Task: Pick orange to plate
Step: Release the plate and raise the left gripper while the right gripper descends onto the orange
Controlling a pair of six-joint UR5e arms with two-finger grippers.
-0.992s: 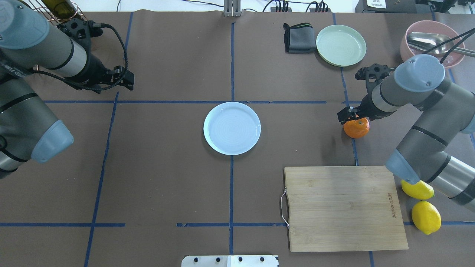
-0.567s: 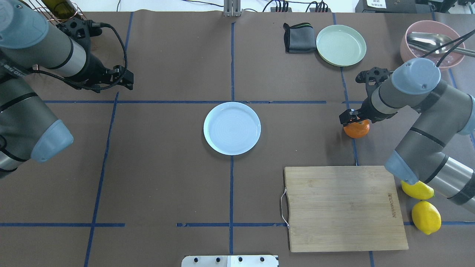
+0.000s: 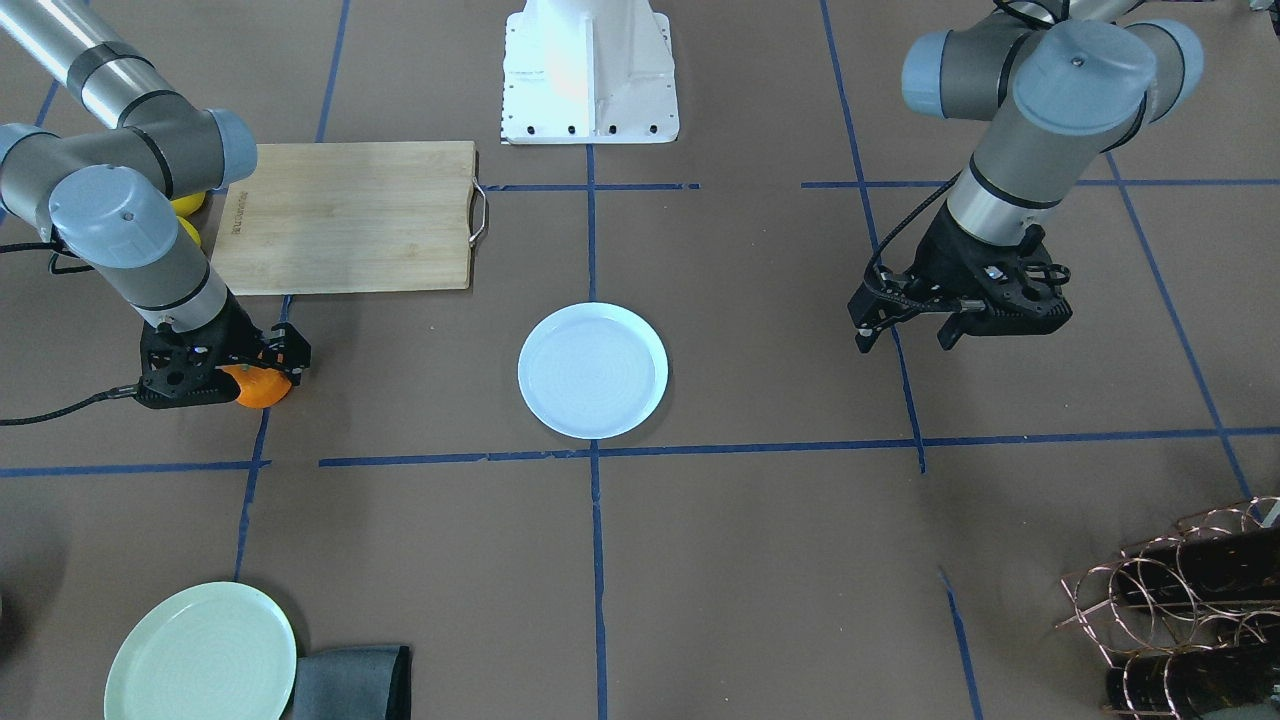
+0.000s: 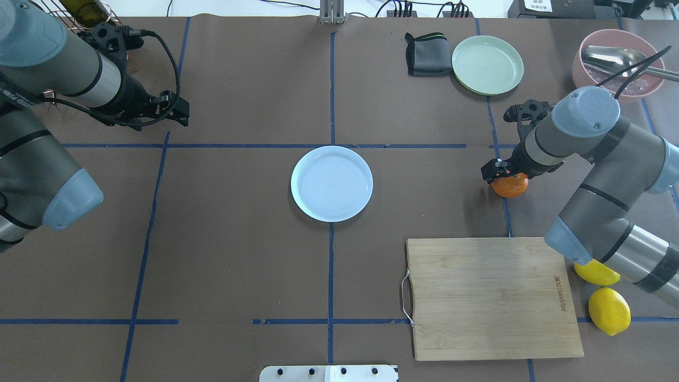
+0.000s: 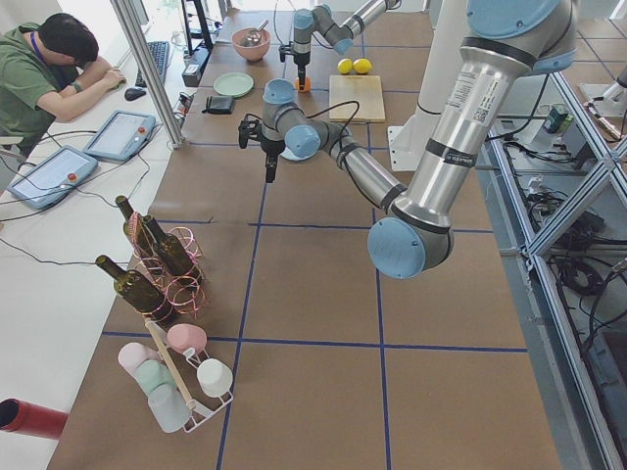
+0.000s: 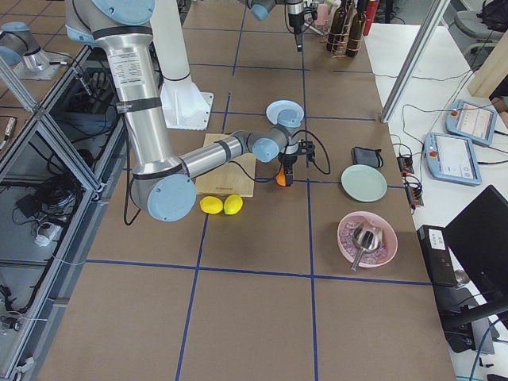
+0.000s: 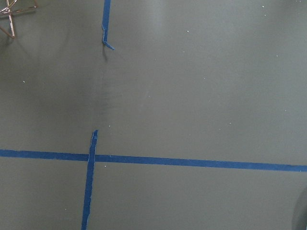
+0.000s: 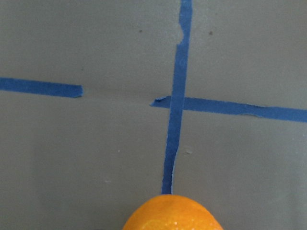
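The orange (image 4: 512,187) rests on the brown table at the right, on a blue tape line. My right gripper (image 4: 501,172) is lowered over it, open, with a finger on either side; in the front-facing view the orange (image 3: 258,388) shows partly under the black fingers. The right wrist view has the orange (image 8: 172,213) at its bottom edge. The pale bluish-white plate (image 4: 331,183) lies bare at the table's middle, well left of the orange. My left gripper (image 4: 177,109) hangs open over the far left, holding nothing.
A bamboo cutting board (image 4: 490,297) lies near the orange, with two lemons (image 4: 609,310) at its right. A mint-green plate (image 4: 487,64), a grey cloth (image 4: 427,54) and a pink bowl with a spoon (image 4: 615,58) stand far right. A bottle rack (image 3: 1190,590) is by the left arm.
My right gripper has sunk lower onto the orange and now covers more of it. The left arm has shifted only slightly.
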